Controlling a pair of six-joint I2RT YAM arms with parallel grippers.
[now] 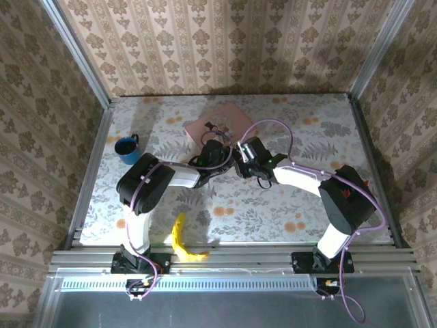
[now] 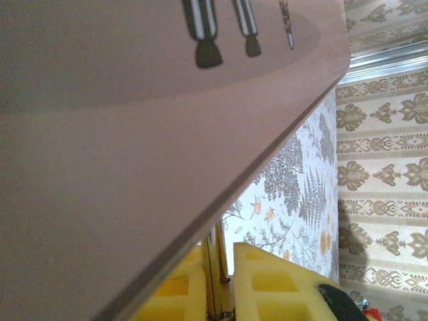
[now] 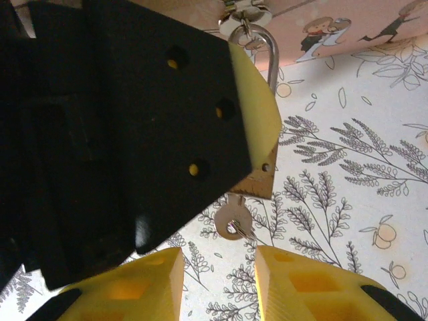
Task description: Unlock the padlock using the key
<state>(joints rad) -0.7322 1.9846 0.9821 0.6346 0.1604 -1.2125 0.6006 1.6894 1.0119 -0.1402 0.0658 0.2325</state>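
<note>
The brass padlock [image 3: 257, 182] is clamped in my left gripper [image 2: 219, 257], whose black body and yellow pad cover most of it in the right wrist view. Its steel shackle [image 3: 271, 57] rises to a small metal fitting at the edge of the pink box [image 3: 348, 33]. A silver key [image 3: 232, 221] sticks out of the padlock's underside. My right gripper [image 3: 219, 254] stands open just short of the key, nothing between its yellow fingers [image 3: 287, 281]. In the top view both grippers, left [image 1: 217, 152] and right [image 1: 240, 157], meet in front of the pink box [image 1: 217, 123].
A blue cup [image 1: 127, 149] stands at the left of the table. A yellow banana [image 1: 181, 239] lies near the front edge. The pink box [image 2: 134, 134] looms close over my left gripper. Metal frame rails border the table.
</note>
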